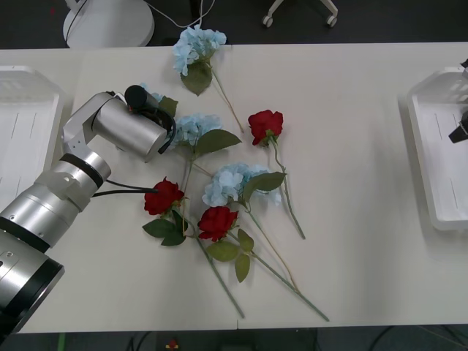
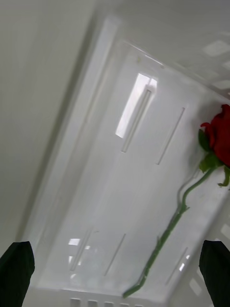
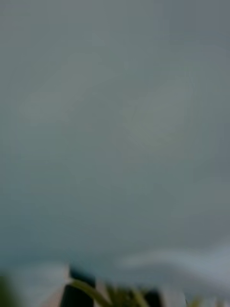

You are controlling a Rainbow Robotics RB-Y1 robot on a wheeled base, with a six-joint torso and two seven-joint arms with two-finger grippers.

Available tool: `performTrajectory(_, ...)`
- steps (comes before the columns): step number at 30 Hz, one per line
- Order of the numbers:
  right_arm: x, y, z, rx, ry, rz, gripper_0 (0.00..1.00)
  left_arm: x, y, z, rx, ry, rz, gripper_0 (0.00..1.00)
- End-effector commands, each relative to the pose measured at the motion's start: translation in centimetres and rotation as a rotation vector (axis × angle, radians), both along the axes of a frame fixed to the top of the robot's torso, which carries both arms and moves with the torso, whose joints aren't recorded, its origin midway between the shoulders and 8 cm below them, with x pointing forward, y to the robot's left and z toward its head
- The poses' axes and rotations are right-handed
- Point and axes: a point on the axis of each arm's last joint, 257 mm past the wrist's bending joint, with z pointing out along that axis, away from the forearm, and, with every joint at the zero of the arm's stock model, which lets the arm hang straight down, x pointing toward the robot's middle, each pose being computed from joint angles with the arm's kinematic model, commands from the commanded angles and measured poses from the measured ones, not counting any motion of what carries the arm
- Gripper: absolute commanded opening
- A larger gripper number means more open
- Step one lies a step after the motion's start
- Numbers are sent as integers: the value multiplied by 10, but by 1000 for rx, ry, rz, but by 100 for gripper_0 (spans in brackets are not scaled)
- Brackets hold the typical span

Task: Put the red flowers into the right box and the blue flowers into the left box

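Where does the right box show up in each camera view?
Front view: right box at the right edge, partly cut off.
Right wrist view: it spans the picture, one red rose lying inside.
Left wrist view: cannot tell.
Shared landmark: its long raised rim beside the table.

Your left arm (image 1: pixel 88 157) reached low over the table's left-centre; your right gripper (image 2: pixel 115 268) hung with fingers (image 2: pixel 17 268) spread wide.

Three red flowers (image 1: pixel 217 221) and several blue flowers (image 1: pixel 232 183) lie tangled mid-worktop. A fourth rose (image 2: pixel 221 135) lies flat in the right box (image 1: pixel 428 157). The left box (image 1: pixel 22 139) sits far left.
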Motion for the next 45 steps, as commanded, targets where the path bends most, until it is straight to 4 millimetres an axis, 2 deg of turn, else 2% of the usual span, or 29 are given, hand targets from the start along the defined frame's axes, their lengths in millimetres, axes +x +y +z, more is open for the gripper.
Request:
performTrajectory(1, 9, 44, 52, 138, -79, -34, 100, 23, -28, 57, -32, -102, -59, 0)
performTrajectory(3, 6, 87, 54, 241, -68, -31, 100, 27, -32, 78, -62, -138, -69, 0)
performTrajectory(4, 4, 97, 53, 264, -62, -32, 100, 28, -32, 81, -71, -143, -69, 0)
performTrajectory(6, -2, 143, 52, 346, -46, -29, 100, 30, -33, 102, -102, -172, -83, 0)
performTrajectory(7, -4, 154, 50, 365, -39, -32, 100, 31, -34, 106, -102, -180, -92, 0)
performTrajectory(8, -8, 176, 48, 397, -33, -39, 100, 31, -34, 114, -94, -191, -111, 0)
performTrajectory(9, -11, 196, 45, 426, -28, -45, 100, 29, -32, 121, -74, -189, -131, 0)
performTrajectory(10, -13, 208, 43, 441, -26, -48, 100, 28, -30, 124, -57, -189, -143, 0)
performTrajectory(11, -18, 230, 38, 470, -18, -61, 100, 26, -26, 131, -5, -189, -182, 0)
performTrajectory(12, -21, 238, 34, 476, -10, -63, 100, 25, -25, 133, 16, -186, -197, 0)
performTrajectory(13, -25, 254, 28, 493, -1, -63, 100, 23, -23, 138, 72, -182, -240, 0)
performTrajectory(17, -32, 292, 12, 491, -8, -57, 100, 16, -6, 147, 318, -143, -431, 0)
performTrajectory(21, -36, 320, -10, 469, -15, -61, 100, 11, 9, 161, 427, -125, -552, 0)
performTrajectory(26, -27, 348, -33, 439, -51, -68, 100, 2, 33, 185, 499, -118, -644, 0)
performTrajectory(29, -23, 360, -42, 443, -48, -77, 100, -4, 57, 199, 516, -105, -639, 0)
performTrajectory(30, -20, 365, -45, 441, -53, -80, 100, -7, 75, 209, 523, -103, -625, 0)
performTrajectory(31, -19, 368, -47, 439, -53, -81, 100, -9, 83, 213, 528, -103, -620, 0)
performTrajectory(36, -6, 382, -57, 416, -67, -99, 100, -23, 148, 250, 572, -109, -562, 0)
performTrajectory(39, 3, 388, -61, 407, -71, -108, 100, -36, 199, 272, 603, -104, -499, 0)
performTrajectory(42, 7, 395, -67, 401, -69, -112, 100, -49, 250, 280, 683, -63, -436, 0)
performTrajectory(45, 12, 400, -72, 398, -78, -111, 100, -63, 293, 275, 753, -7, -364, 0)
